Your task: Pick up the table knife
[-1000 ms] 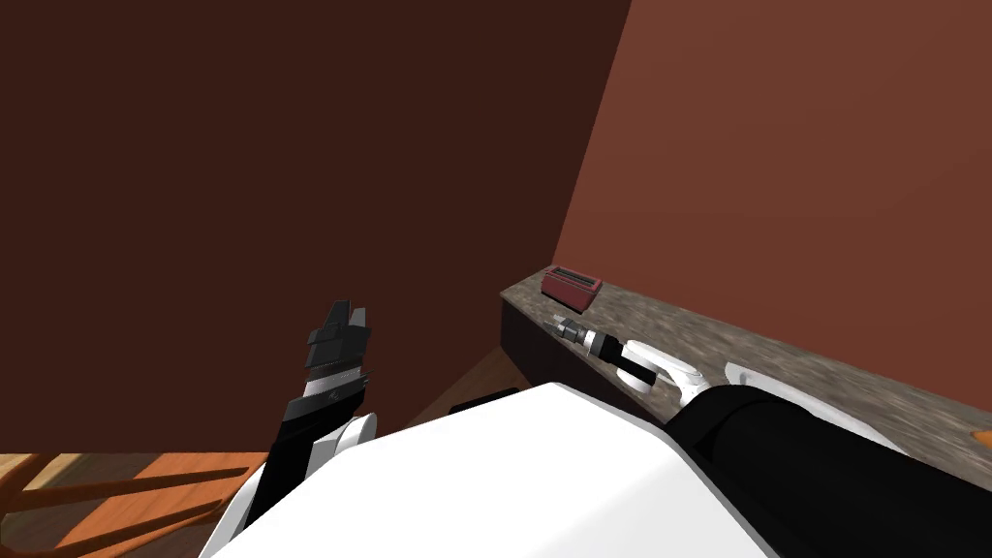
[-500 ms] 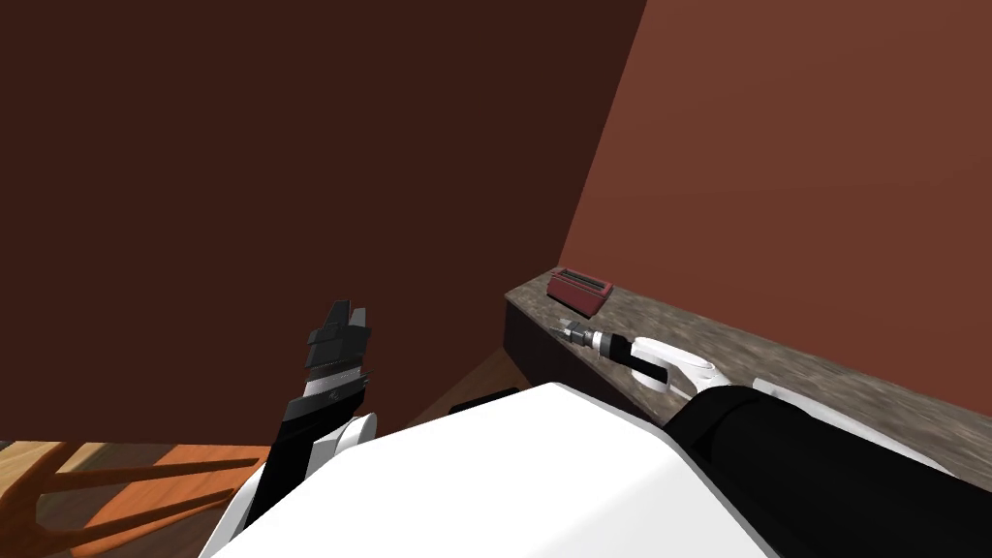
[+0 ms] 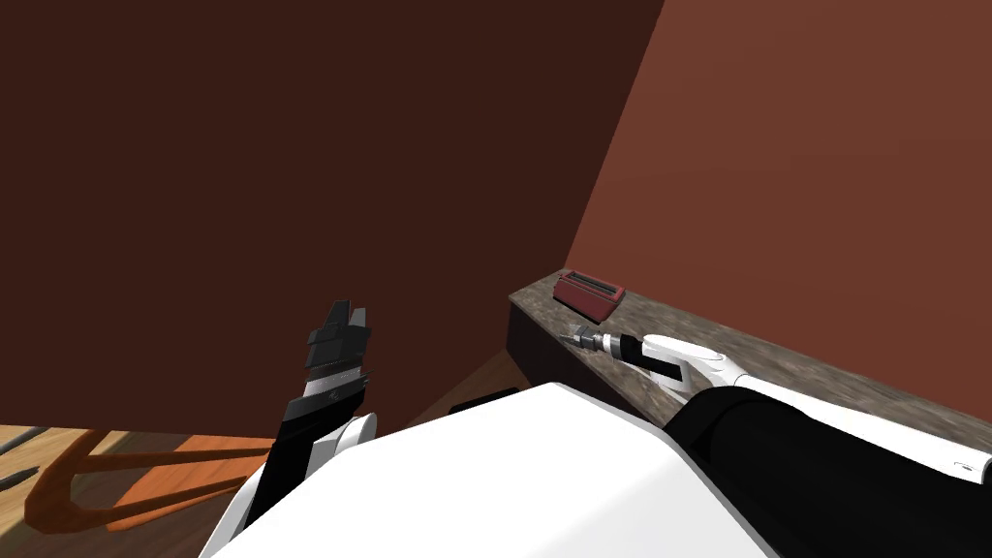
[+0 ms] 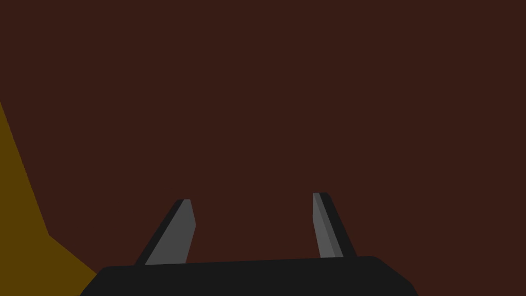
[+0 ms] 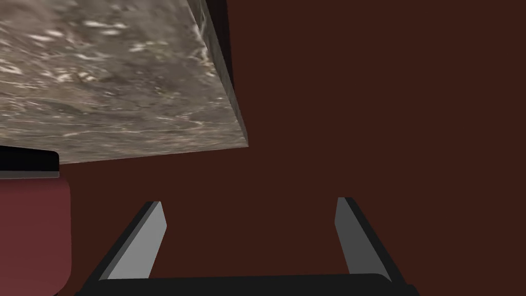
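Table knife: position uncertain; two thin grey slivers (image 3: 15, 442) on wood at far left, beside orange chair (image 3: 116, 475), possibly cutlery. Left gripper (image 3: 339, 334): fingers wide, empty, nearer that side. Right gripper (image 3: 578, 336): wide, empty, over stone countertop (image 3: 775, 368) near red toaster (image 3: 588, 292), well apart.

Mottled grey-brown veining is seen across the countertop (image 3: 775, 363). The toaster (image 3: 588, 292) is shown dark red, the chair (image 3: 194, 450) orange, the wall (image 3: 291, 145) dark brown, with grey fingers (image 5: 141, 252) on the right gripper (image 5: 249, 201).
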Robot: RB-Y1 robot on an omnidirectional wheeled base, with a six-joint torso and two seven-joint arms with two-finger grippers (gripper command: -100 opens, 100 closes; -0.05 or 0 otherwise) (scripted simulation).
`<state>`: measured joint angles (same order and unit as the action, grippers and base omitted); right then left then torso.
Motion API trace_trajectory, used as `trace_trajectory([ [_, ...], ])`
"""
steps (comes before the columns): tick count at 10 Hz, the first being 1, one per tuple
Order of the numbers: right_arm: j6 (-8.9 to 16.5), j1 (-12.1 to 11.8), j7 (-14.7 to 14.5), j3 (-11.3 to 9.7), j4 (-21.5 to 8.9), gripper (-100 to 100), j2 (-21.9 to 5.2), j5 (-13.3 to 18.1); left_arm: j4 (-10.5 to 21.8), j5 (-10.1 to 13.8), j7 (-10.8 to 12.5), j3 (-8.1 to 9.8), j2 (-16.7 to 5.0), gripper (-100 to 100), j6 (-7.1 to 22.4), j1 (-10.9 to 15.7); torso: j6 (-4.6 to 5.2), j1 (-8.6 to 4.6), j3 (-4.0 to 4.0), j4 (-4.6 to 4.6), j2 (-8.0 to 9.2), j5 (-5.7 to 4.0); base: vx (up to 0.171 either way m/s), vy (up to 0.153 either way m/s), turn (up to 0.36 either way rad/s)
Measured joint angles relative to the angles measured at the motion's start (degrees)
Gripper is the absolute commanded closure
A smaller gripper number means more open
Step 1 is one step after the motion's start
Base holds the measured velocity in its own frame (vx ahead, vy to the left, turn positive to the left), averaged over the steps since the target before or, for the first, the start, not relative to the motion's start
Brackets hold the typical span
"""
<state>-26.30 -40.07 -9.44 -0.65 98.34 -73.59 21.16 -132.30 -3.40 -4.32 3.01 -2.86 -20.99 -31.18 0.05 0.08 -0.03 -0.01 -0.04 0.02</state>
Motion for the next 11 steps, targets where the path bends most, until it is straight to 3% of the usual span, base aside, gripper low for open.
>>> trace_trajectory([
  [3,0.0,-1.2,-0.1,-1.2,-2.4,-100,-5.1,-0.2,0.0,0.0,0.0,0.00,0.0,0,0.0,0.0,0.01,-0.01,0.03,0.01,0.05,0.00,0.018,-0.005,0.051],
  [4,-0.2,0.0,-0.1,-3.3,-4.6,-100,-6.6,-0.1,0.0,0.0,0.0,0.00,0.0,0,0.0,0.0,0.01,-0.04,0.03,0.01,0.05,-0.02,0.014,-0.010,0.031],
  [8,-0.3,-4.0,-0.6,-3.9,-6.9,-100,-12.8,-1.3,0.0,0.0,0.0,0.00,0.0,0,0.0,0.0,0.02,-0.03,0.06,0.02,0.10,-0.01,0.009,-0.011,0.031],
  [9,-0.3,-4.3,-0.8,-5.6,-8.4,-100,-14.3,-1.6,0.0,0.0,0.0,0.00,0.0,0,0.0,0.0,0.03,-0.06,0.07,0.03,0.12,-0.02,0.001,-0.014,0.005],
  [11,-0.2,-5.9,-1.1,-6.6,-9.8,-100,-17.4,-2.4,0.0,0.0,0.0,0.00,0.0,0,0.0,0.0,0.03,-0.05,0.09,0.04,0.15,-0.02,-0.008,-0.015,0.000],
])
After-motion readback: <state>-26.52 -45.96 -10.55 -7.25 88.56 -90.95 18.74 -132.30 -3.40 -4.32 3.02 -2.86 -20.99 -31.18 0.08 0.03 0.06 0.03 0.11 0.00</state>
